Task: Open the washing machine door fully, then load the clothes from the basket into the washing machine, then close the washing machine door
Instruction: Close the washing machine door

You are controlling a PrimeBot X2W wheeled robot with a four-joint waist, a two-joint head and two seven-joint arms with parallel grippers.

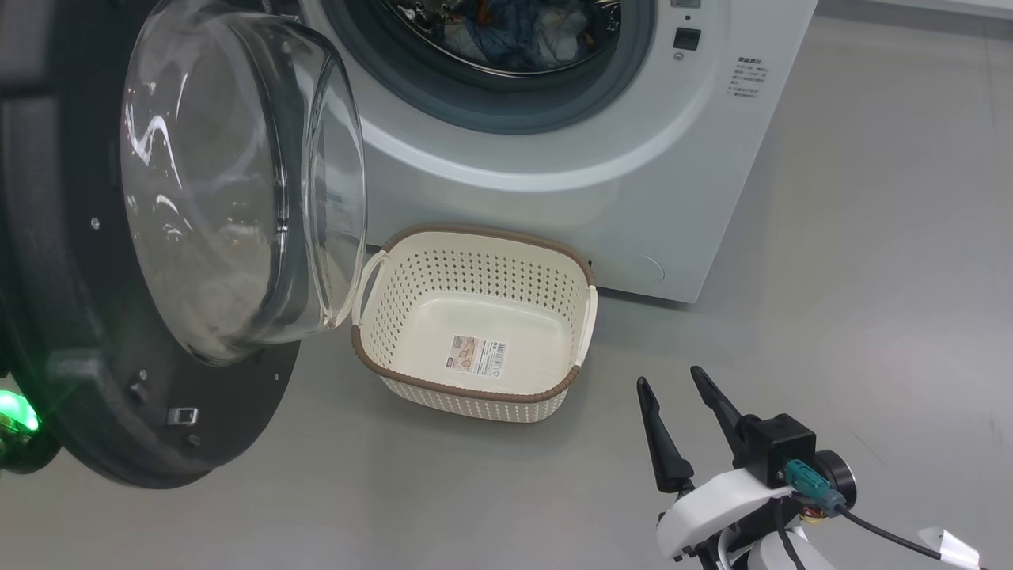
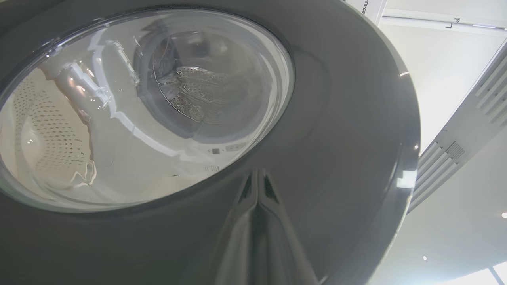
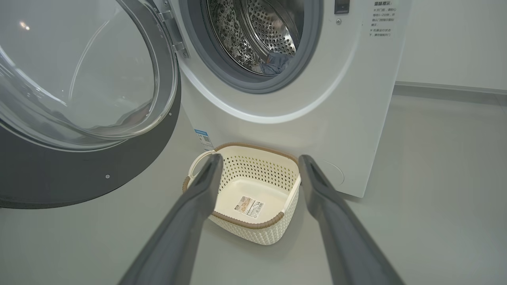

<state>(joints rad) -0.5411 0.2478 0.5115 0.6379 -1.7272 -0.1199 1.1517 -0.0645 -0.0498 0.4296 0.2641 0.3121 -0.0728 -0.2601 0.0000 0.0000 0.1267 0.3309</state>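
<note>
The washing machine door (image 1: 237,198) stands swung open on the left, its glass bowl facing the basket. In the left wrist view my left gripper (image 2: 257,174) is shut, its tips at the door's (image 2: 336,138) black outer rim; I cannot tell if they touch. The washing machine (image 1: 633,158) shows its drum with the blue and white clothes (image 1: 514,32) inside. The cream basket (image 1: 475,261) sits on the floor before it, holding just a label sticker. My right gripper (image 1: 669,378) hangs open, to the right of and nearer me than the basket (image 3: 253,233). Clothes (image 3: 277,63) lie low in the drum.
Grey floor (image 1: 870,317) stretches wide to the right of the machine and in front of the basket. A green light (image 1: 16,412) glows at the lower left behind the door's rim. A wall and baseboard (image 3: 451,89) run behind the machine's (image 3: 356,99) right side.
</note>
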